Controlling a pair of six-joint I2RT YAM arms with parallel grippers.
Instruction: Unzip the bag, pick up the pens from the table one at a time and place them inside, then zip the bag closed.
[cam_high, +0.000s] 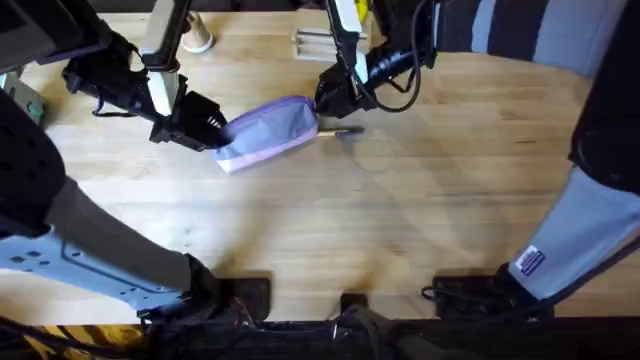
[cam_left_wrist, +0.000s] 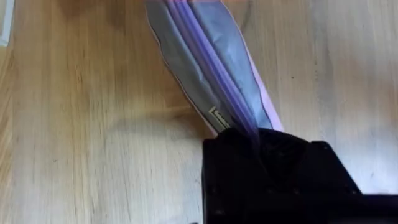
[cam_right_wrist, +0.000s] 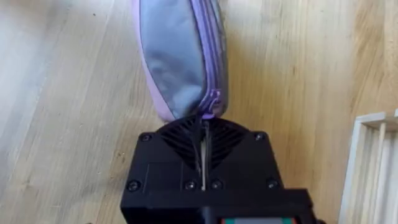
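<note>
Both pincers closed on opposite ends of the bag.

The bag (cam_high: 268, 132) lay on the table (cam_high: 400, 230), between the two arms. The left pincer (cam_high: 212, 130) was clamped shut on the bag's left end, fabric pinched between its fingers (cam_left_wrist: 249, 140). The right pincer (cam_high: 322, 108) was closed tight at the bag's right end, where the zipper (cam_right_wrist: 210, 50) finished. One pen (cam_high: 340, 131) lay on the table just beside that right end.
</note>
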